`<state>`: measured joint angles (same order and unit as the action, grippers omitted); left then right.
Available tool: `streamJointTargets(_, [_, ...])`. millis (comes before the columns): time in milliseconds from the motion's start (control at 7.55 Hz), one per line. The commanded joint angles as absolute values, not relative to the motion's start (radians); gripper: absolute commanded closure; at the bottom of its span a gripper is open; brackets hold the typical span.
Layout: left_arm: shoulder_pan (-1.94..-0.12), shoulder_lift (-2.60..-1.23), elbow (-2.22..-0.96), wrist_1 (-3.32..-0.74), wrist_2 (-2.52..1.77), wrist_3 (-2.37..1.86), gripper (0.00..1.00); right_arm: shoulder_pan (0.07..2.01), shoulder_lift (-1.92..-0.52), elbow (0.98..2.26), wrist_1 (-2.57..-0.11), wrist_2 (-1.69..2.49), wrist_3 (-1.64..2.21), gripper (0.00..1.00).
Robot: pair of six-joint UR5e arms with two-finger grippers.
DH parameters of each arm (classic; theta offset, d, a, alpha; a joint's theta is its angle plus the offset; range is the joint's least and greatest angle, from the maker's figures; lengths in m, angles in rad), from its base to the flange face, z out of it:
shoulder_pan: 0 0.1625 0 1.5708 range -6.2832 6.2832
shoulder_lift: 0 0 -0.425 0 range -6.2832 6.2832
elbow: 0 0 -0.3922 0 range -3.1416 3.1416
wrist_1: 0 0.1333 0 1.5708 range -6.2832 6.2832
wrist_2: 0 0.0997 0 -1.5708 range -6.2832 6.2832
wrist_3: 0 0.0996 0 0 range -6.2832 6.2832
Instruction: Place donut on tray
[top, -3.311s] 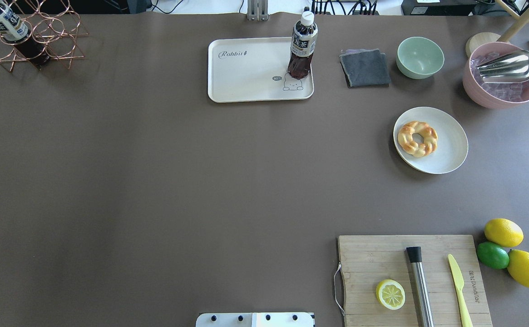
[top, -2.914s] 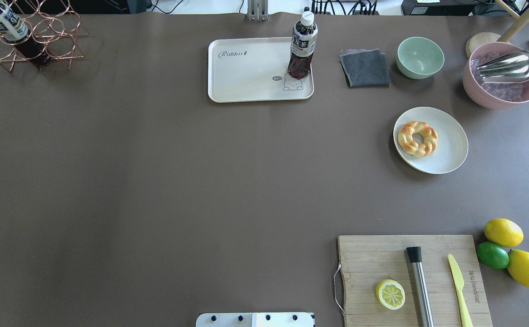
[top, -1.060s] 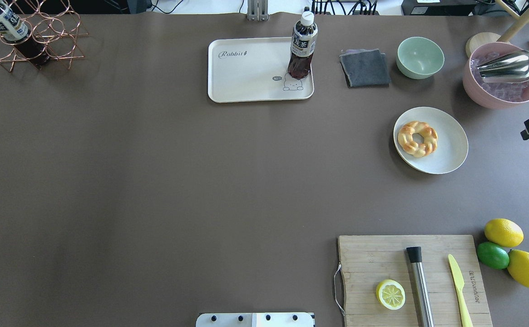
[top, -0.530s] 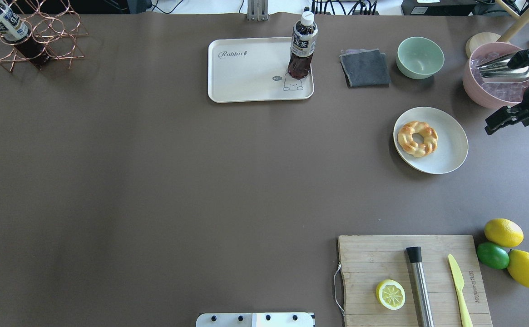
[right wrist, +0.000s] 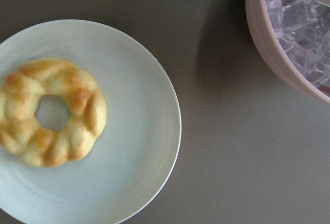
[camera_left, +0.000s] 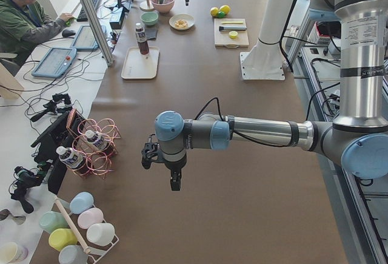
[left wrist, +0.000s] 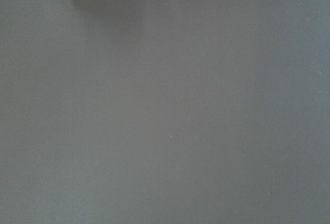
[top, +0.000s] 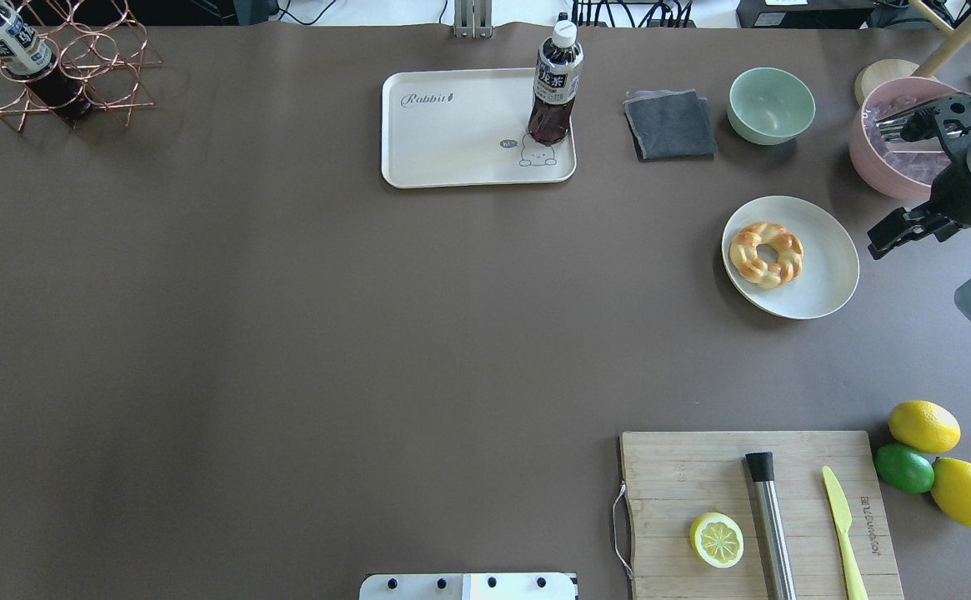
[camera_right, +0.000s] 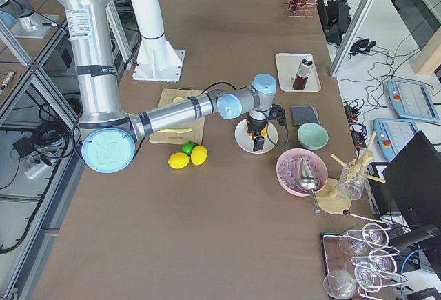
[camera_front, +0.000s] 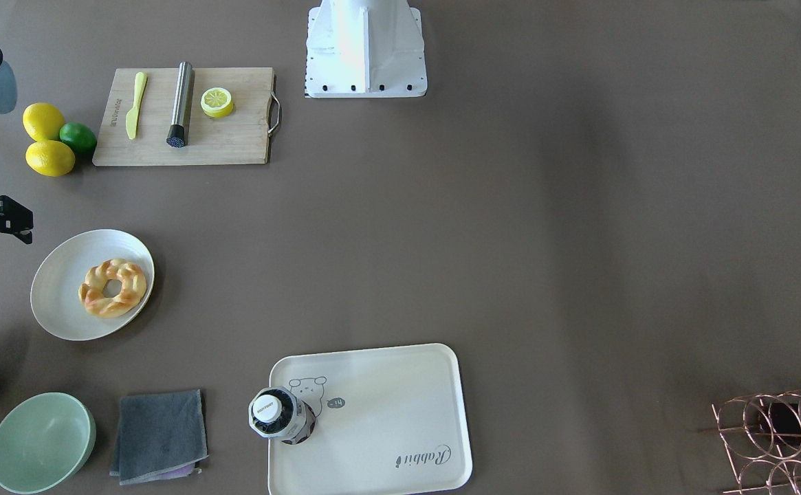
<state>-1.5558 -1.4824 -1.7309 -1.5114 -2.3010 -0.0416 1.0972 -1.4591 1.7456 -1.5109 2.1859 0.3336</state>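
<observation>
Brown table (top: 285,333), overhead. Donut (top: 766,254) on round plate (top: 827,279), 3 o'clock side; tray (top: 452,142) at 12, bottle (top: 553,92) on it. Right gripper (top: 889,236) hovers at plate's 3 o'clock, clear of it; released or clenched, cannot tell. Left gripper (camera_left: 174,184) over bare table, far from plate; released or clenched, likewise cannot tell. Step: approach. Next: centre over donut, descend, grasp.

Legible markings: tray, bottles and board

The tray (top: 452,142) carries the word "Rabbit" in dark script near one corner, and a small speech bubble reading "hi" beside its bear drawing. The bottle (top: 553,92) standing on the tray has a dark label with large white East Asian characters, too small to read. The cutting board (top: 685,483) bears one line of printed lettering along an edge, not legible. The racked bottle (top: 8,40) has a similar label, unreadable.
</observation>
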Motion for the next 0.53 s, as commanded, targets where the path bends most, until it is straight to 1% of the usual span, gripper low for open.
streamJointTargets(0, [-1.555, -1.482, -1.732, -1.545, -2.301, -0.046, 0.01, 1.059, -1.445, 1.695, -1.484, 2.186, 0.482, 0.0])
streamJointTargets(132, [-1.555, -1.482, -1.733, -1.548, -2.301, -0.043, 0.01, 1.057, -1.433, 1.654, -1.41, 2.187, 0.539, 0.0])
streamJointTargets(397, [-1.555, -1.483, -1.732, -1.581, -2.301, -0.048, 0.01, 1.057, -1.433, 1.521, -1.167, 2.186, 0.644, 0.0])
